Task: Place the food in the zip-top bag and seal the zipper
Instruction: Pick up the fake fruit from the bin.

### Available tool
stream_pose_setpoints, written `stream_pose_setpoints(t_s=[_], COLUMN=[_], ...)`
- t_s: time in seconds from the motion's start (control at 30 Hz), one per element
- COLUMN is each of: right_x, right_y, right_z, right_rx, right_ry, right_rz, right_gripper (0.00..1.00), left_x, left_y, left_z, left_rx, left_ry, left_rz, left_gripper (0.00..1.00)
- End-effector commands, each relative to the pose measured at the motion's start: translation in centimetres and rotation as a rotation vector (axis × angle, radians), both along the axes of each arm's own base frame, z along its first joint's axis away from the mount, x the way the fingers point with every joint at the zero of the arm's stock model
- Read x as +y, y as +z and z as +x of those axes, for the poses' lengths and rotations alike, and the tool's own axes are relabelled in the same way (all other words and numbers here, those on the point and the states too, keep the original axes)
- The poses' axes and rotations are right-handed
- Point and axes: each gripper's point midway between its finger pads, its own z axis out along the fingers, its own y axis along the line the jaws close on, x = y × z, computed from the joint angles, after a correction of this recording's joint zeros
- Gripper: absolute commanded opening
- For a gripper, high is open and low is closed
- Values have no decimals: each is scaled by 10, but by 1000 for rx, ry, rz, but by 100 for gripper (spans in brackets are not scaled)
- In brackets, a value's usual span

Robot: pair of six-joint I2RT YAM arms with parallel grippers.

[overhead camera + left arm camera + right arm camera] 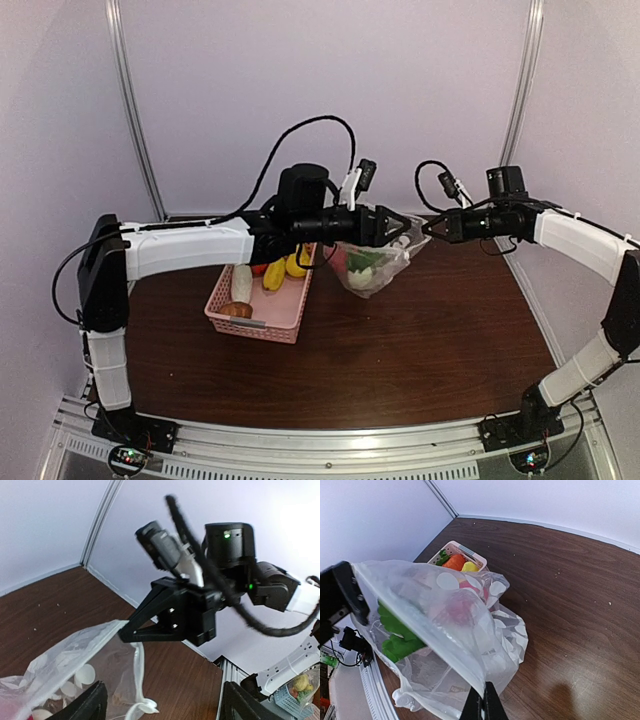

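On the brown table (pixel 430 340), the pink basket (pixel 270 326) sits centre-left and the dotted zip-top bag (pixel 375 278) hangs just right of it, its rim pinched by the right gripper (pixel 482 707), while the left gripper (pixel 164 692) stands wide beside it and toy food (pixel 274 274) lies in both.

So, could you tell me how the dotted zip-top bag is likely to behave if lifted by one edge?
Probably floppy: the zip-top bag sags and creases from the right gripper pinching its edge. It would likely swing or shift, since the green food lies loose inside.
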Motion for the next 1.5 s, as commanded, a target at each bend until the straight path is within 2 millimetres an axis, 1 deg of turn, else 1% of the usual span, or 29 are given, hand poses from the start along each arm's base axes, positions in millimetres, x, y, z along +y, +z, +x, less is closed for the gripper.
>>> stream_pose_setpoints(t_s=[0.0,0.03,0.13,0.23,0.3,0.37,0.4,0.43,0.47,0.53,0.6,0.67,0.73,0.8,0.87,0.97,1.1,1.17,1.2,1.27,1.4,1.47], right_x=[-17,-19,-21,-18,-18,-19,-22,-26,-30,-38,-47,-61,-69,-75,-76,-73,-68,-67,-66,-67,-68,-67], right_y=[-16,-17,-21,-25,-23,-17,-13,-7,-2,7,17,27,33,33,30,18,-5,-15,-18,-18,-17,-18], right_z=[8,8,9,8,10,12,13,17,19,23,27,32,35,37,35,30,21,16,15,12,7,4], right_rx=[-11,-13,-29,-16,-13,-25,-36,-55,-70,-92,-115,-132,-144,-151,-154,-147,-127,-114,-113,-126,-153,-156], right_ry=[-57,-61,-55,-38,-36,-42,-52,-74,-88,-117,-142,-184,-210,-229,-229,-211,-176,-167,-162,-158,-163,-159], right_rz=[-81,-85,-106,-97,-96,-109,-122,-142,-154,-171,-186,-189,-189,-205,-213,-196,-179,-175,-173,-177,-188,-183], right_gripper=[0,0,0,0,0,0,0,0,0,0,0,0,0,0,0,0,0,0,0,0,0,0], left_x=[22,27,33,34,35,40,46,58,67,93,119,145,176,206,231,256,269,279,282,291,291,294], left_y=[36,31,22,22,21,11,5,-6,-12,-24,-36,-51,-71,-93,-114,-141,-164,-176,-179,-186,-200,-206], left_z=[-9,-13,-38,-56,-56,-44,-34,-20,-13,9,24,36,49,57,59,55,39,30,28,22,3,-4], left_rx=[-204,-218,-198,-127,-104,-106,-115,-113,-116,-126,-120,-95,-58,-21,19,99,178,217,223,240,304,330], left_ry=[-3,-17,-148,-229,-223,-150,-92,-11,26,138,209,268,351,415,462,493,454,429,423,416,332,311], left_rz=[14,34,30,-40,-35,45,105,193,246,363,457,547,650,755,850,939,1022,1099,1124,1173,1197,1220], left_gripper=[84,85,86,87,86,85,85,84,84,84,84,84,83,83,82,79,76,77,78,81,83,83])
